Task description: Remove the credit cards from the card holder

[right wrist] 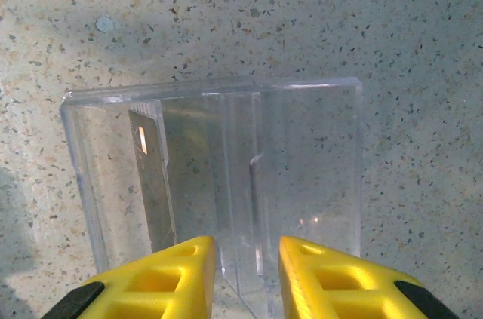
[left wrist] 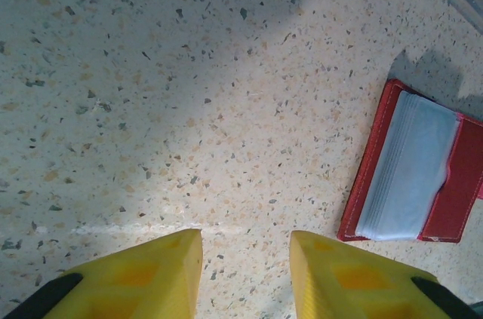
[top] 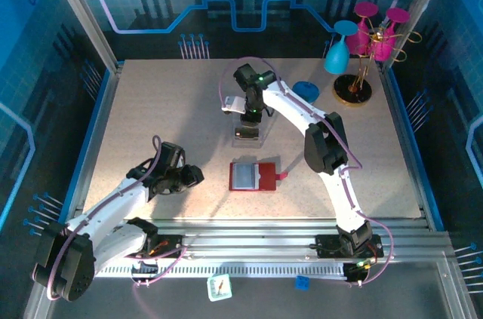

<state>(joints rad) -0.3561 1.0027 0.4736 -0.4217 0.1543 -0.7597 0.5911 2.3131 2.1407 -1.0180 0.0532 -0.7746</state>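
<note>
The red card holder (top: 263, 176) lies open on the table, its bluish-grey pockets (top: 244, 175) facing up and its tab pointing right. In the left wrist view the card holder (left wrist: 453, 202) is at the right, with the pocket stack (left wrist: 411, 176) on it. No card edge stands out of the pockets. My left gripper (top: 195, 176) is open just left of it, its fingers (left wrist: 155, 277) over bare table. My right gripper (top: 249, 121) is open above the clear plastic box (right wrist: 302, 176). A dark card (right wrist: 149, 187) stands in the box. A thin upright edge (right wrist: 253, 198) lines up with the gap.
A stand with pink and teal goblets (top: 361, 47) occupies the back right corner, with a blue disc (top: 306, 90) beside it. The clear box (top: 247, 136) sits just behind the wallet. Small items (top: 219, 287) rest in front of the front rail.
</note>
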